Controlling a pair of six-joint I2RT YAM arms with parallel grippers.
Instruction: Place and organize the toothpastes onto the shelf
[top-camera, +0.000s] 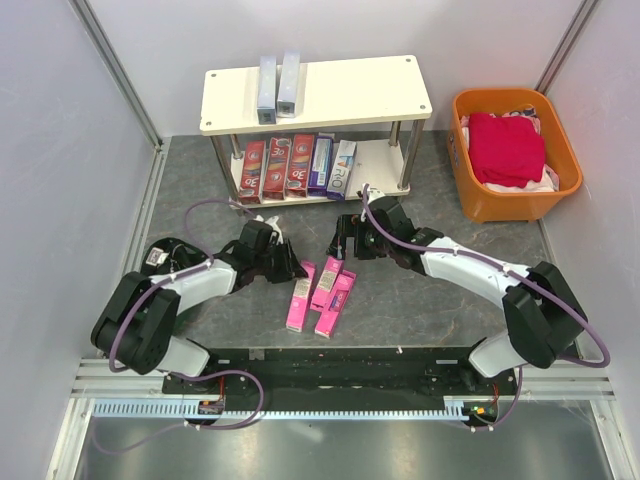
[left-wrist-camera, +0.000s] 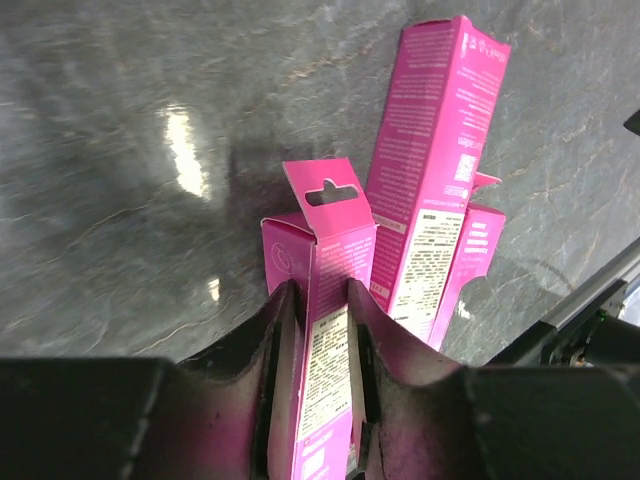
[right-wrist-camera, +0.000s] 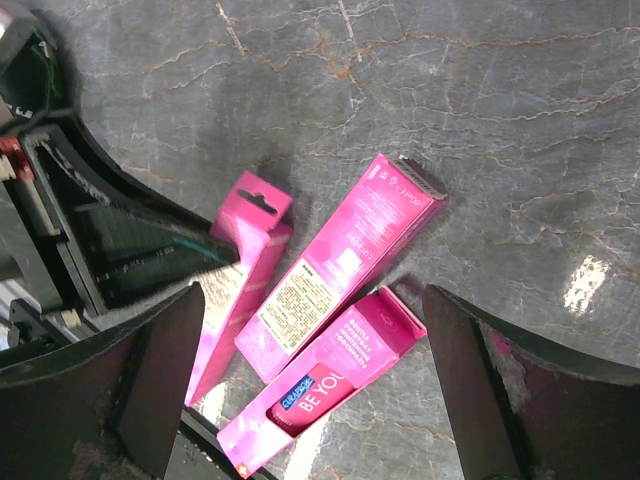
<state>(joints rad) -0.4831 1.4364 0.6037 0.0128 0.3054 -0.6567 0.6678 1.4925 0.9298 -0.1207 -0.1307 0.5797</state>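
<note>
Three pink toothpastes (top-camera: 326, 285): lying on the table (top-camera: 200, 200) between the arms, not yet shelved.
Left gripper (left-wrist-camera: 320, 300): clamped on the leftmost pink carton (left-wrist-camera: 322, 345), likely for lifting.
Right gripper (top-camera: 347, 237): spread wide, empty, above the rest.
Shelf (top-camera: 350, 95): seven cartons grouped by colour.

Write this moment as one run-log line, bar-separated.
left end effector: shut on bright pink slim carton | right end effector: open | cream two-tier shelf: seven cartons placed
</note>
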